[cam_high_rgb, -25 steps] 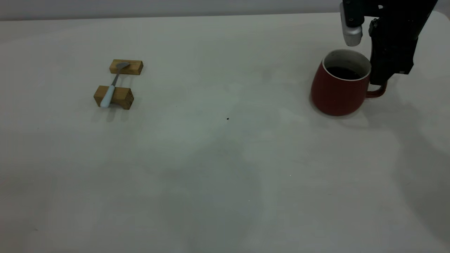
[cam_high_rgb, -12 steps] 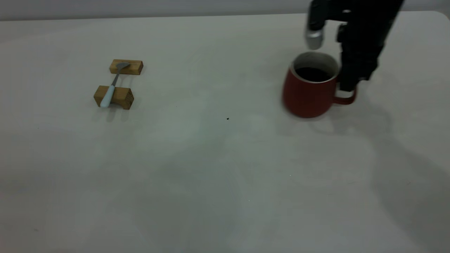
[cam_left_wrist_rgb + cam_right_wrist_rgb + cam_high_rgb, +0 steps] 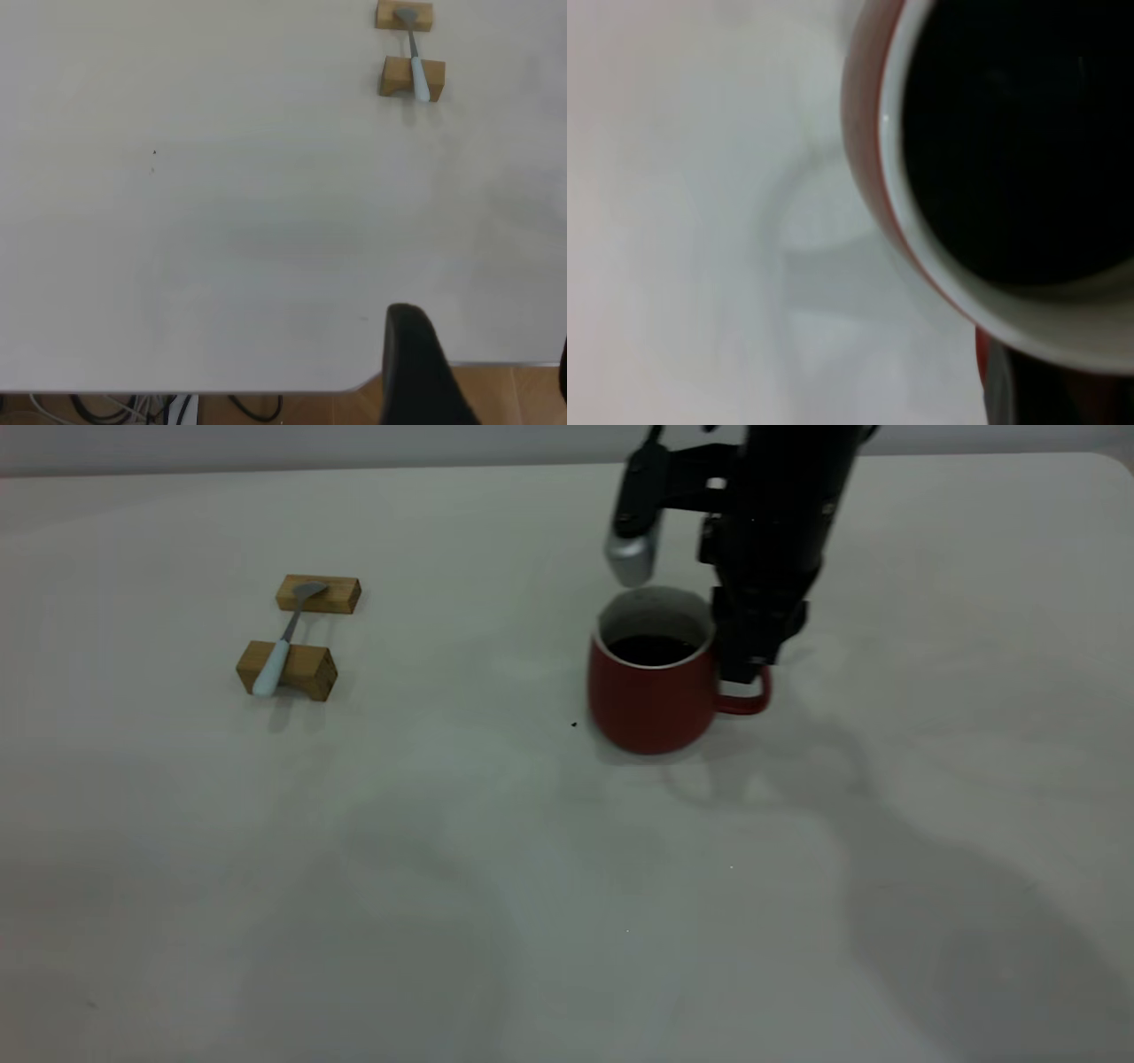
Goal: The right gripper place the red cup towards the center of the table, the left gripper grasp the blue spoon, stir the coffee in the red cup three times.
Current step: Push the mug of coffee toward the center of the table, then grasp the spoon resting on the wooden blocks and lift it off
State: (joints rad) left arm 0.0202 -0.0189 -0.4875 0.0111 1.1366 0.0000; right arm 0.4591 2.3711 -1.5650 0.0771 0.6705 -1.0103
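Note:
The red cup (image 3: 651,695) stands near the middle of the table (image 3: 496,921) with dark coffee (image 3: 654,649) inside. My right gripper (image 3: 746,680) comes down from above and is shut on the cup's handle (image 3: 751,701). In the right wrist view the cup's white rim (image 3: 921,257) and the coffee (image 3: 1010,133) fill the right side of the picture. The blue spoon (image 3: 282,644) lies across two wooden blocks (image 3: 287,670) at the far left, also seen as the spoon (image 3: 416,62) in the left wrist view. My left gripper (image 3: 483,372) hangs open over the table's edge, far from the spoon.
A small dark speck (image 3: 574,724) lies just left of the cup. The left wrist view shows the table's rounded corner (image 3: 359,386), wooden floor and cables (image 3: 124,409) below it.
The right gripper has carried the red cup leftward from the table's right side to near the middle. Spoon and blocks have not moved.

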